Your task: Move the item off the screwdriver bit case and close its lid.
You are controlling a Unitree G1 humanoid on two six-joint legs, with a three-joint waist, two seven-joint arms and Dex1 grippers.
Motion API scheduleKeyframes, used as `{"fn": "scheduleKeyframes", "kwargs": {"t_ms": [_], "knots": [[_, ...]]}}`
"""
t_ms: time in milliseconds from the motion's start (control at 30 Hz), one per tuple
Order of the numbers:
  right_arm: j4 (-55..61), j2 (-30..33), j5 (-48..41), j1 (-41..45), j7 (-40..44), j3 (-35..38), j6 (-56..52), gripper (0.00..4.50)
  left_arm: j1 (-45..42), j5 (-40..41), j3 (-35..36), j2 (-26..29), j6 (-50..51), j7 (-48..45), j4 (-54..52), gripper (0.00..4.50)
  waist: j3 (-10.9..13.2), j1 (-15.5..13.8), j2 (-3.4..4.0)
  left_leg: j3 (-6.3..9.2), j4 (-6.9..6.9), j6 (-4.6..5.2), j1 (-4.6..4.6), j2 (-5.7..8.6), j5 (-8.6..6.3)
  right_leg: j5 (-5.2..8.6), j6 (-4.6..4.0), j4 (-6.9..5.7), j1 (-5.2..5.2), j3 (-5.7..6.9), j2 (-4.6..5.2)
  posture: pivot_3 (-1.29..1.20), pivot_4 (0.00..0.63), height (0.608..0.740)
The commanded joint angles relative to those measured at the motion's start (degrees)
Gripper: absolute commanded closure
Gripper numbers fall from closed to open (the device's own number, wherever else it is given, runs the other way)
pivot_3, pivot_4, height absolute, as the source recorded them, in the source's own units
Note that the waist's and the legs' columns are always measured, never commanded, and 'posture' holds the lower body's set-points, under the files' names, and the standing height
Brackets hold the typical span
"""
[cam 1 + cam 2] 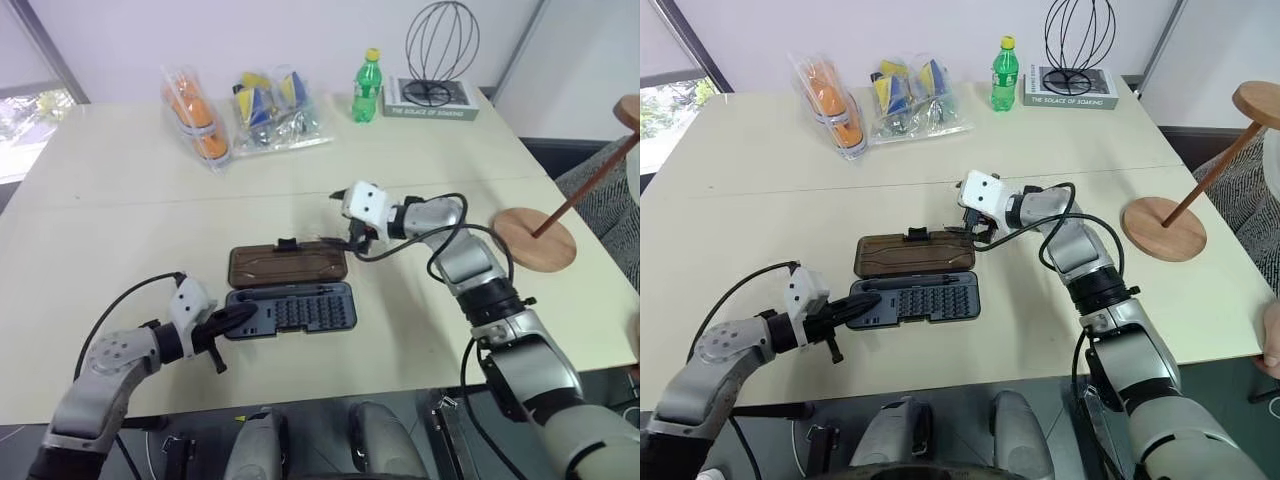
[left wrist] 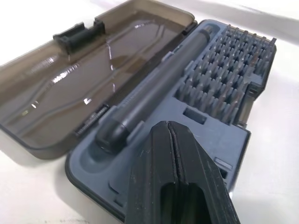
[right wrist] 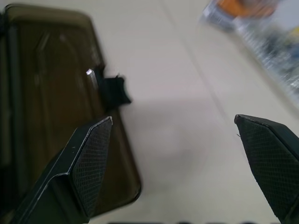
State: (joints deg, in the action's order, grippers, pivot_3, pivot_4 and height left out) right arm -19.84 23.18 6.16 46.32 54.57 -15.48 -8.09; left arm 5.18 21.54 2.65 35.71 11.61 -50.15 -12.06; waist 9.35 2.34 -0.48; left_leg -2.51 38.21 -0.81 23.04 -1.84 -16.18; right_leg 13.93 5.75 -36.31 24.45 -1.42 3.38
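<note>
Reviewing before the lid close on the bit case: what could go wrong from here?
1. The lid lies fully open, flat on the table, leaving little edge for the open right gripper beside it to hook; it may slip off.
2. The shut left gripper sits at the tray end; a push could slide the case.
3. The wooden stand sits near the table edge, close to the right arm's elbow path.
</note>
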Motion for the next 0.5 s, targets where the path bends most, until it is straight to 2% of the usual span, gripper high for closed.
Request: {"fn": "scheduleKeyframes", "kwargs": {"t_ms": [33, 267, 500], "knots": [[1.99, 0.52, -1.56, 1.79, 2.62, -0.08, -2.60, 0.12, 0.75, -2.68, -0.97, -0.43, -1.68, 0.13, 4.67, 4.50, -0.01, 0.02, 0.02, -0.02, 0.00, 0.00, -0.06, 0.00, 0.00, 0.00, 0.00, -0.01, -0.04, -0.01, 0.00, 0.00, 0.150, 0.740], [-4.54, -2.03, -2.71, 3.93, 3.67, 0.28, -4.45, 0.12, 0.70, -3.19, -1.39, -1.30, -3.84, 0.50, 6.21, 4.50, -0.01, 0.11, 0.02, -0.08, -0.09, 0.01, -0.62, -0.02, 0.00, 0.01, -0.02, -0.01, -0.54, -0.03, 0.01, 0.00, 0.150, 0.740], [-13.00, -6.24, -4.60, 7.48, 3.12, 1.17, -7.59, 0.12, 1.22, -2.82, -1.83, -1.73, -1.64, 2.33, 2.47, 4.50, -0.02, 0.06, 0.03, -0.07, -0.09, 0.01, -0.65, -0.03, 0.00, 0.01, -0.02, -0.01, -0.59, -0.02, 0.06, 0.00, 0.150, 0.740]]}}
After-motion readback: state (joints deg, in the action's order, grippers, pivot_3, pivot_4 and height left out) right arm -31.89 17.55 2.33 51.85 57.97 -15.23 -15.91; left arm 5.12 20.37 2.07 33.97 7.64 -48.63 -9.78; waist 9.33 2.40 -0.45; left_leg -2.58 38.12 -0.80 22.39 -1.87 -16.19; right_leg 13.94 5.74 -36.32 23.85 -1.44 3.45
